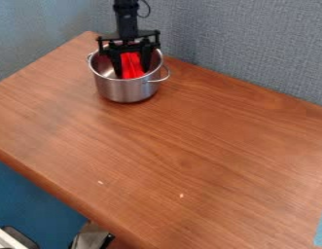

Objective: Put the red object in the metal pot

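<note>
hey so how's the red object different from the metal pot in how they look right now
The red object is bright, plain red, while the metal pot is shiny silver. The red object is long and narrow, whereas the metal pot is round, open-topped and much wider. The metal pot has a small side handle that shows at the right; I see none on the red object. Both appear over by the grey wall, with the red object inside the pot's rim in this view.

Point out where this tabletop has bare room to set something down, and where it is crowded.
Bare wood runs from the steel pot toward the near edge and off to the right, broken only by tiny white specks. A smaller patch lies between pot and left edge. Crowded: the pot's mouth, where the end effector and red object sit.
</note>
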Controlling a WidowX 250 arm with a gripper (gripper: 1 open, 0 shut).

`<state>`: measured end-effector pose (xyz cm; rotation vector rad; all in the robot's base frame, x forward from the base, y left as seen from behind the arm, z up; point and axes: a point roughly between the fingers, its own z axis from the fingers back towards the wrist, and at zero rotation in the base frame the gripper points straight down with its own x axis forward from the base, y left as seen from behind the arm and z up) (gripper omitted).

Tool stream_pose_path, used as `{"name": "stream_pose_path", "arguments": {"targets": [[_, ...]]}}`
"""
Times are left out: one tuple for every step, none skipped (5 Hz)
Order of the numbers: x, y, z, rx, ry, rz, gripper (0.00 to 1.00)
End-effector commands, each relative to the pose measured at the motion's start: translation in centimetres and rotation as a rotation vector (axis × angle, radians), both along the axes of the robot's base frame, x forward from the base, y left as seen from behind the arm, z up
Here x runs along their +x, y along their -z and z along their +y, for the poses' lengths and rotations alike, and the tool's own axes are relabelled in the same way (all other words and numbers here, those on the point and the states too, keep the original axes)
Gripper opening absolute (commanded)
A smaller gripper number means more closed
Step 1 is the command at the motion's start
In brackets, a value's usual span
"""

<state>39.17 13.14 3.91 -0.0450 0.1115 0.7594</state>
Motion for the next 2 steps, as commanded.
{"name": "stream_pose_path", "arguments": {"targets": [[0.2,-2.8,-0.3,0.005,0.008,-0.076,1.0],[0.0,-6.4,0.4,-0.009,-0.001,-0.053,1.0]]}}
